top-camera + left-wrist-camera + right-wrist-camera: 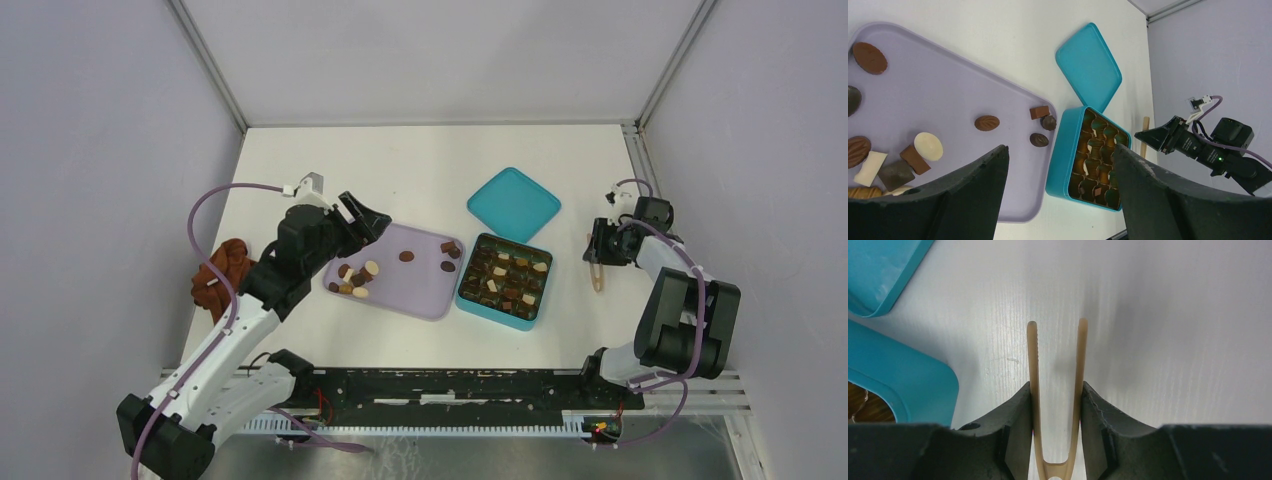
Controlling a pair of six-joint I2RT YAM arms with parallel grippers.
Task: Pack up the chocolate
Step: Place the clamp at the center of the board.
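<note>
Several small chocolate pieces [355,280], dark, mid brown and cream, lie on a lilac tray [410,285]; the left wrist view shows them [928,146] spread over that tray [948,85]. To its right stands an uncovered teal box [465,295] with chocolates in its cells. My left gripper [368,218] hovers open over the tray's left part, with nothing between its jaws [1060,147]. My right gripper [597,256] is right of the box, shut on tan tongs [1033,355] whose tips point down at the white table. Its fingers [1055,385] press both tong arms.
The teal lid [513,203] lies flat behind the box, also visible in the wrist views [1089,65] [878,270]. A rust-brown cloth lump [225,268] sits at the table's left edge beside my left arm. The box corner [898,380] is just left of the tongs.
</note>
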